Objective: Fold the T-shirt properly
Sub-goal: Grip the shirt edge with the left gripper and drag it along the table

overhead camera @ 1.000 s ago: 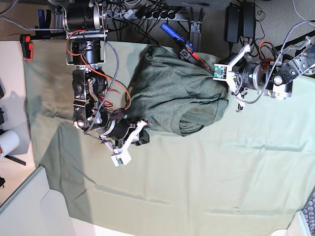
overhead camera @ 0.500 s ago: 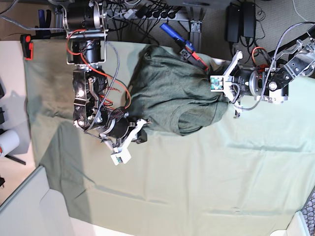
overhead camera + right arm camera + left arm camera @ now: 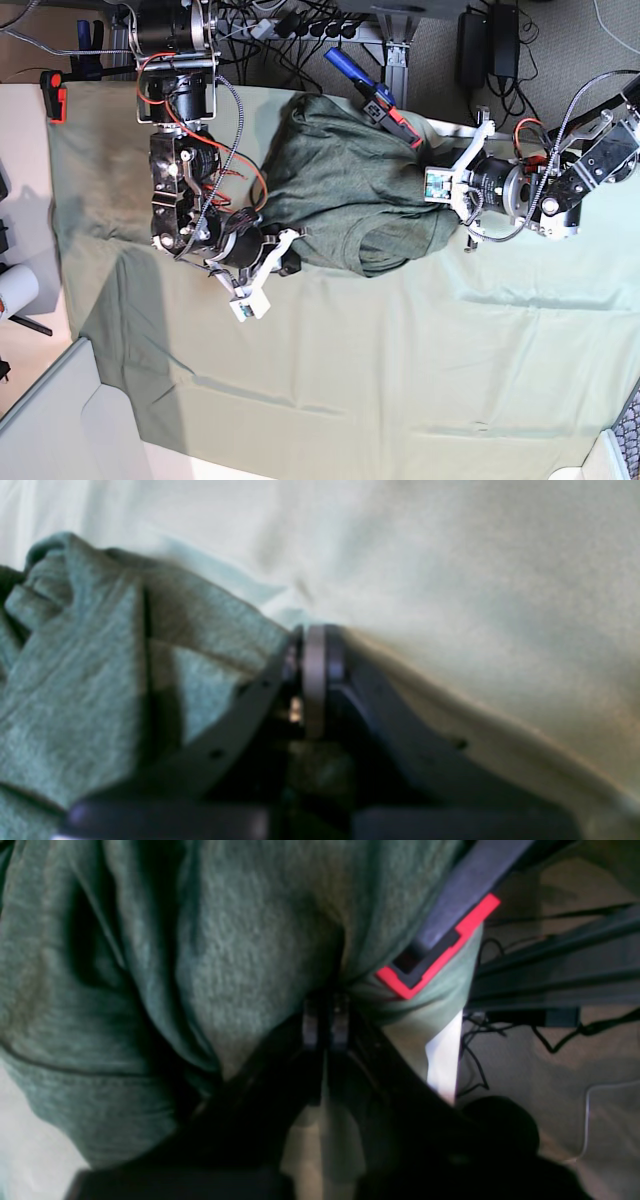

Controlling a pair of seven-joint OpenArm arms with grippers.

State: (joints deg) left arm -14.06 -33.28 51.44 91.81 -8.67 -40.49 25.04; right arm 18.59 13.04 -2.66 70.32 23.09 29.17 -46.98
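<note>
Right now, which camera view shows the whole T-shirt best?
The base view: the T-shirt appears complete there, bunched on the table cloth between both arms. The left wrist view shows some folds in front of the shut left claw. The right wrist view shows one crumpled edge beside the shut right claw.

You can't make out the fabric caught at the right gripper point(image 3: 314, 645): that view is blurred. The dark olive-green knit T-shirt point(image 3: 165, 965) runs off the left wrist picture's top and left edges.
</note>
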